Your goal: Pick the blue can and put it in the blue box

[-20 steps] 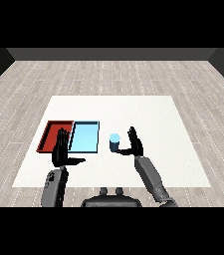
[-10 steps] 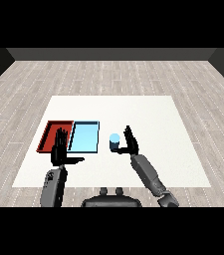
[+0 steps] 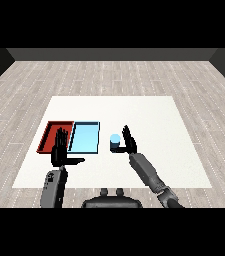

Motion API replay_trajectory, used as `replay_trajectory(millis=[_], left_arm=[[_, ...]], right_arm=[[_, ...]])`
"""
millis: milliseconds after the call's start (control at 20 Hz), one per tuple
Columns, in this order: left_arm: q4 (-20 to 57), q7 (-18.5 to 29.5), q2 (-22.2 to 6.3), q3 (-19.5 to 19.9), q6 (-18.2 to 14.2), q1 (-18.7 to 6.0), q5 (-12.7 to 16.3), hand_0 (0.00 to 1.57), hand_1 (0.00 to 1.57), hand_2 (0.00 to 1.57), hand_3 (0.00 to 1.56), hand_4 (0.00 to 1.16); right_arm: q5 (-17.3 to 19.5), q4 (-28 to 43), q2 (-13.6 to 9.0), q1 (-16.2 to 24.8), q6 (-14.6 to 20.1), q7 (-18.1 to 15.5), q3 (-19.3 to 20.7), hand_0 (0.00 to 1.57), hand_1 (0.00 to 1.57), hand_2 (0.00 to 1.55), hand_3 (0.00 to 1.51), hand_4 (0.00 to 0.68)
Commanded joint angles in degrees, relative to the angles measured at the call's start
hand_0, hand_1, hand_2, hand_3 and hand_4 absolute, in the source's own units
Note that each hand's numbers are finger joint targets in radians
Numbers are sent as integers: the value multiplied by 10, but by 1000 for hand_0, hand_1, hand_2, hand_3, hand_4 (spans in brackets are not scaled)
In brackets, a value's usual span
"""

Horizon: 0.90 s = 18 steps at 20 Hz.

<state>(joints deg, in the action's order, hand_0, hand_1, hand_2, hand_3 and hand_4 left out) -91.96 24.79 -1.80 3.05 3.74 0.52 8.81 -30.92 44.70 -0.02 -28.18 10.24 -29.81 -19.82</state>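
Small blue cylindrical can (image 3: 115,142) upright on white table (image 3: 149,120), just right of light blue tray (image 3: 84,136). Right hand (image 3: 129,140) beside can, fingers straight, not closed around it. Left hand (image 3: 60,149) spread flat before red tray (image 3: 51,134).

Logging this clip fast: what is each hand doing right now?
Left hand: open, fingers straight, holding nothing.
Right hand: open, beside the small blue cylindrical can, not curled round it.

The can (image 3: 115,142) stands right of two side-by-side trays (image 3: 85,149).
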Motion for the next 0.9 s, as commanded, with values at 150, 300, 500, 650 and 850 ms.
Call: replay_trajectory(millis=[150,300,500,650,850], left_arm=[[6,-1,-16,19,11,-14,12,0,0,0,0,0],[23,22,-12,17,14,9,3,0,0,0,0,0],[36,24,-4,12,13,-14,4,0,0,0,0,0],[-7,-12,-10,9,17,4,15,0,0,0,0,0],[-6,-35,-14,22,-1,-33,16,0,0,0,0,0]], right_arm=[[-99,-26,0,-54,38,-10,-75,0,0,0,0,0],[-49,-25,0,-33,5,-6,-38,0,0,0,0,0],[-84,-76,0,-67,13,-26,-63,0,0,0,0,0],[-78,-128,0,-70,-27,-65,-64,0,0,0,0,0],[-173,-96,0,-91,29,-49,-136,0,0,0,0,0]])
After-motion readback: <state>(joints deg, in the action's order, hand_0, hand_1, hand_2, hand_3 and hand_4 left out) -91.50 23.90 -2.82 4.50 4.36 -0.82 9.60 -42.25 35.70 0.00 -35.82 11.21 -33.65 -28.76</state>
